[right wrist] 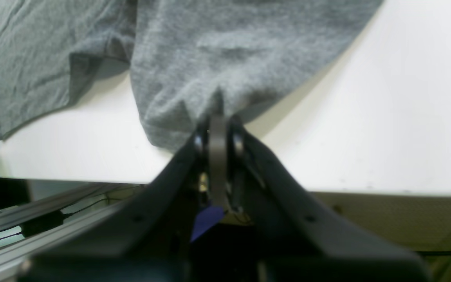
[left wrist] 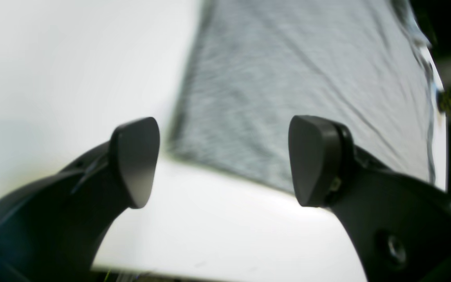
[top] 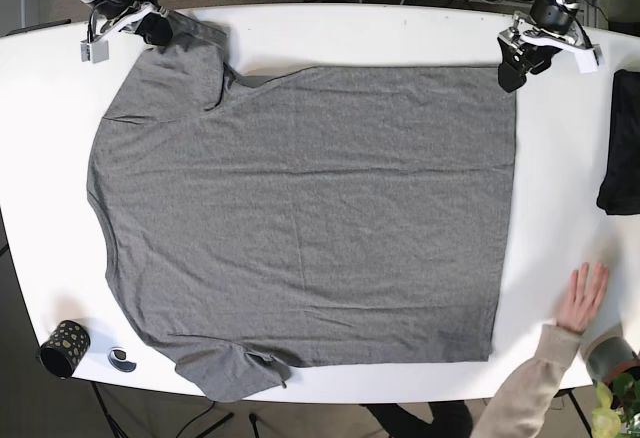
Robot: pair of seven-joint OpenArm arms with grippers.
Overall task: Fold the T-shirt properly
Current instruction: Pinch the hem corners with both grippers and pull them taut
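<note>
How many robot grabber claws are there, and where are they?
2. The right gripper sits at the table's far left corner in the base view, pinching the grey cotton T-shirt by its sleeve. The left gripper, open, is at the shirt's far right corner.

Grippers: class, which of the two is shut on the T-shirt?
The right gripper, pinching the grey T-shirt by its sleeve; the left gripper is open, holding nothing.

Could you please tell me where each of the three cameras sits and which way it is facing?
Left wrist: behind the open left gripper, looking over the white table at the T-shirt corner.
Right wrist: behind the right gripper, shut on a shirt sleeve edge.
Base: overhead, looking straight down; both arms at the top, a person's hand bottom right.
All three show the grey shirt on the table.
</note>
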